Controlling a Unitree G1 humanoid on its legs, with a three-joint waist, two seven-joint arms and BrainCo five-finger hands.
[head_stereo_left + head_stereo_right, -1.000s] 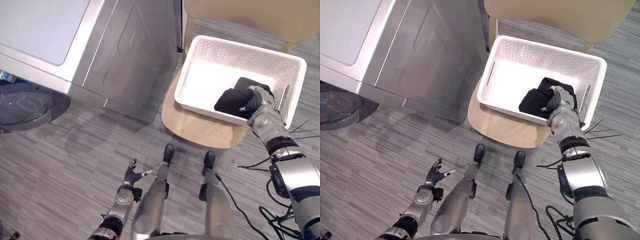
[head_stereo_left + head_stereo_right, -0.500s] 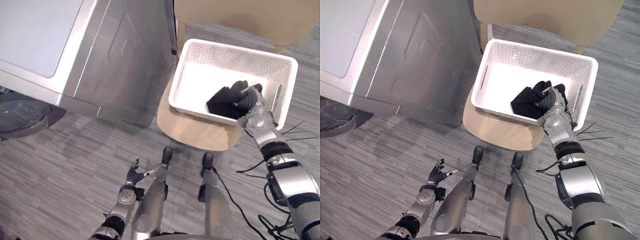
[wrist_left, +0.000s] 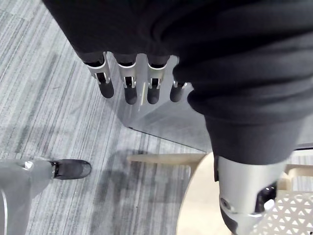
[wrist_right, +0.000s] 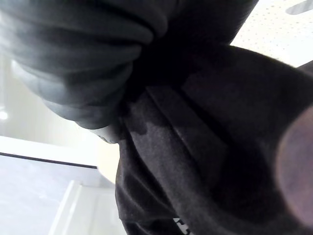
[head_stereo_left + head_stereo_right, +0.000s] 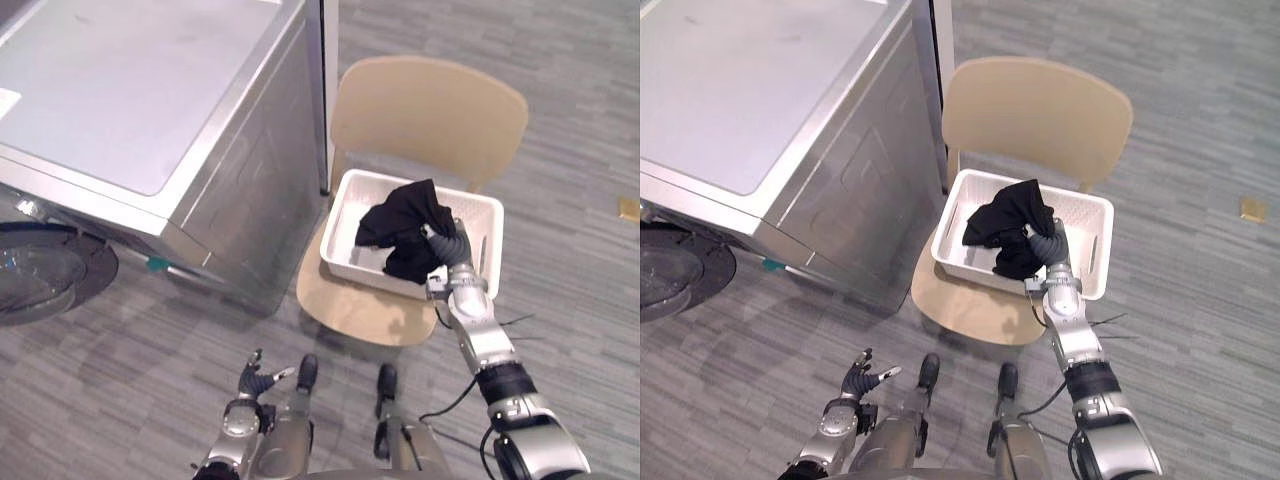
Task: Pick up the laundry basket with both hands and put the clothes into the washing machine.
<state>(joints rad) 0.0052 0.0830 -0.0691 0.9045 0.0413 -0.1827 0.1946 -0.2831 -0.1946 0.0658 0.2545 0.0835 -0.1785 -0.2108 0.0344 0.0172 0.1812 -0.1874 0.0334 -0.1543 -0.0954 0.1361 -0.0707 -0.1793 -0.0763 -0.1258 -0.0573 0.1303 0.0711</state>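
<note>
A pale tan chair (image 5: 430, 115) stands on the floor (image 5: 560, 120); its broad backrest has rounded corners and rises on the far side, with a slim leg of the same tan showing under the backrest's right corner; its rounded seat spreads toward the near side, the front edge bare and curved; the floor all round the chair is grey, laid in long streaked strips of lighter and darker tone; a narrow white upright panel (image 5: 328, 100) stands just beside the chair's left side, level with the backrest; a small flat tan piece (image 5: 628, 208) lies on the floor well apart to the chair's right.
</note>
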